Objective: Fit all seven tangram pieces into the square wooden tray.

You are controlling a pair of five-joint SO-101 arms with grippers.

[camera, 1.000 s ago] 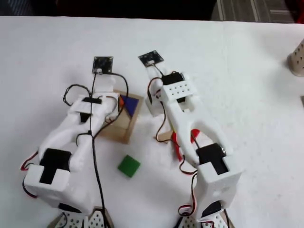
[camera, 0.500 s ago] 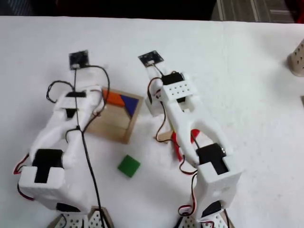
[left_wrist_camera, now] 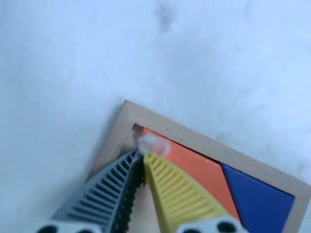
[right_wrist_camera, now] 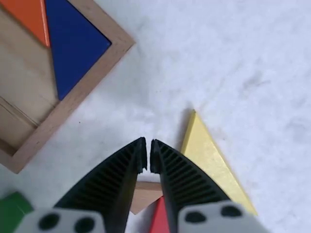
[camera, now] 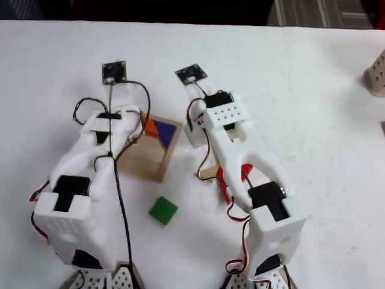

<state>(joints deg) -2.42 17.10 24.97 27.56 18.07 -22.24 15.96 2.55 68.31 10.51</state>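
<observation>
Two pieces in the tray, both claws pinched closed.
We note the left claw (left_wrist_camera: pixel 142 158), jaws together, tip over the orange piece (left_wrist_camera: pixel 194 167) in a corner of the tray (left_wrist_camera: pixel 194 140), with the blue piece (left_wrist_camera: pixel 257 199) touching it. The right claw (right_wrist_camera: pixel 147 150), jaws together, hangs over the table (camera: pixel 313 90) just beside the yellow triangle (right_wrist_camera: pixel 206 155). The green square (camera: pixel 163 210) lies near the tray.

A square wooden tray (camera: pixel 170 153) sits angled on the white counter (camera: pixel 313 120), with an orange piece (camera: pixel 151 126) and a blue triangle (camera: pixel 165 133) lying flat, edge to edge, in its far corner. A green square (camera: pixel 163 210) lies loose nearby. A yellow triangle (right_wrist_camera: pixel 209 155), a red piece (right_wrist_camera: pixel 158 221) and what may be a tan piece (right_wrist_camera: pixel 143 194) cluster together beside the tray.
</observation>
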